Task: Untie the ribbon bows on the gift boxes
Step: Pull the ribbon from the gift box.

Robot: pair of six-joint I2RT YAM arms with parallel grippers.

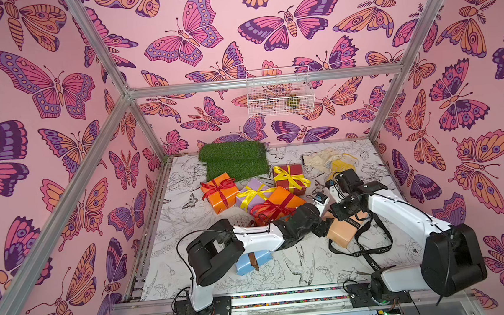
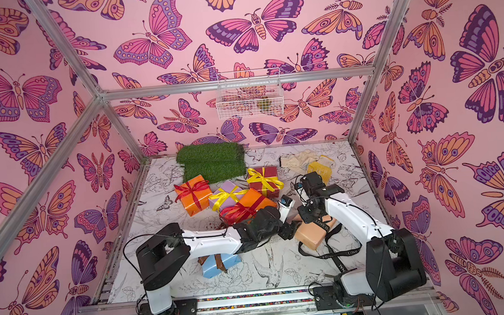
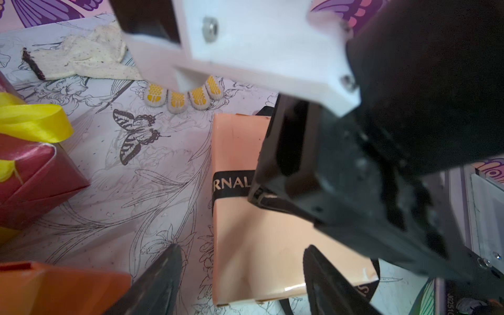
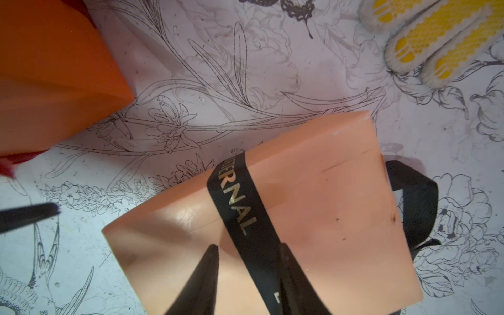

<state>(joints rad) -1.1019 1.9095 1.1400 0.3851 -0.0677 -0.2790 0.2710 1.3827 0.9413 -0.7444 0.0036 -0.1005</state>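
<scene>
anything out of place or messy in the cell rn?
The black ribbon shows no bow: one band crosses the peach box, the rest trails in loops over the table. The pale blue box sits partly hidden under the left arm, its brown ribbon ends seemingly loose.
</scene>
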